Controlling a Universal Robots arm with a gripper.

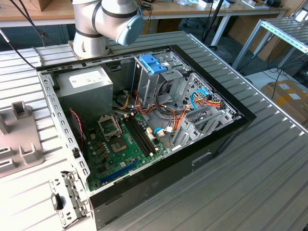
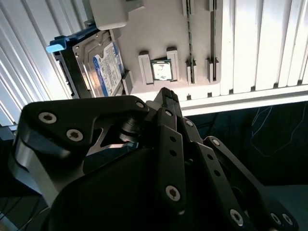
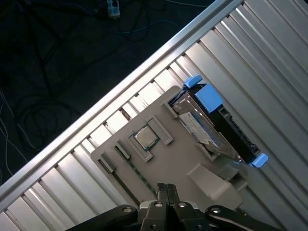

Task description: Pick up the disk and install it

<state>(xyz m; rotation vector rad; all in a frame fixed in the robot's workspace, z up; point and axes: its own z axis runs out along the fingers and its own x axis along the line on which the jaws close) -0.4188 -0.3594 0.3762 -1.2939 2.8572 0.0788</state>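
Right, close in first: the tool (image 3: 166, 187) hangs above the grey fixture plate (image 3: 163, 161), fingers pressed together with nothing between them, tips aimed down at the plate. On the plate, a processor chip (image 3: 147, 137) sits in its square holder. At the plate's side, apart from the tool, the disk (image 3: 208, 129) stands on edge in a slot. It is silver-grey, white label facing the chip, blue tabs (image 3: 208, 98) along its rim. Under the plate runs the ribbed metal counter (image 3: 57, 183). The exterior view gives the wider picture: the arm (image 1: 108, 19) rises behind an open computer case (image 1: 144, 125).
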